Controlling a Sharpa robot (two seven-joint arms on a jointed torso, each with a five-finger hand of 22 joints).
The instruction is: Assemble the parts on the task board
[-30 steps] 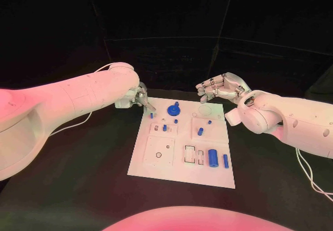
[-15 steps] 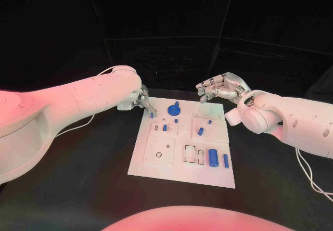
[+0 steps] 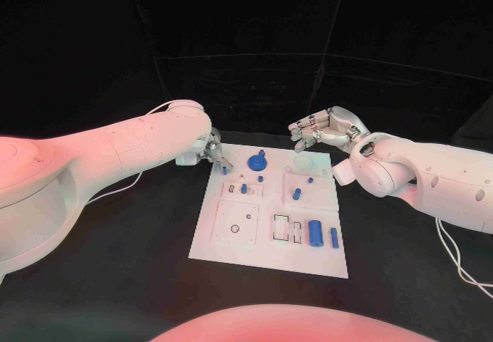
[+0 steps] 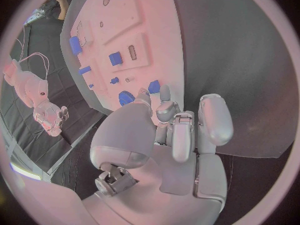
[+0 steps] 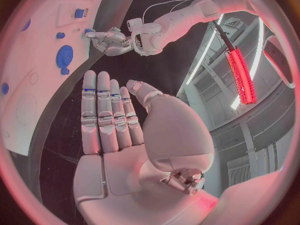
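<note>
The white task board (image 3: 231, 246) lies mid-table with several blue parts on it: a round knob (image 3: 255, 163), short pegs (image 3: 297, 194) and two bigger cylinders (image 3: 315, 233) near its front right. My left hand (image 3: 214, 152) hangs over the board's far left corner, fingers curled down, thumb and a fingertip (image 4: 164, 93) just over a small blue part (image 3: 225, 169) (image 4: 154, 86) at the board's left edge. My right hand (image 3: 327, 128) floats above the far right corner with fingers straight and nothing in it; its palm (image 5: 119, 135) faces the board (image 5: 31, 60).
A white cable (image 3: 123, 187) trails over the black table left of the board. In the right wrist view the left hand (image 5: 109, 40) shows beyond the knob (image 5: 64, 56). A pale round disc (image 3: 302, 163) sits at the board's far right.
My left arm has swung a little toward the board and its hand has edged down and right over the corner. The right hand has stayed where it was.
</note>
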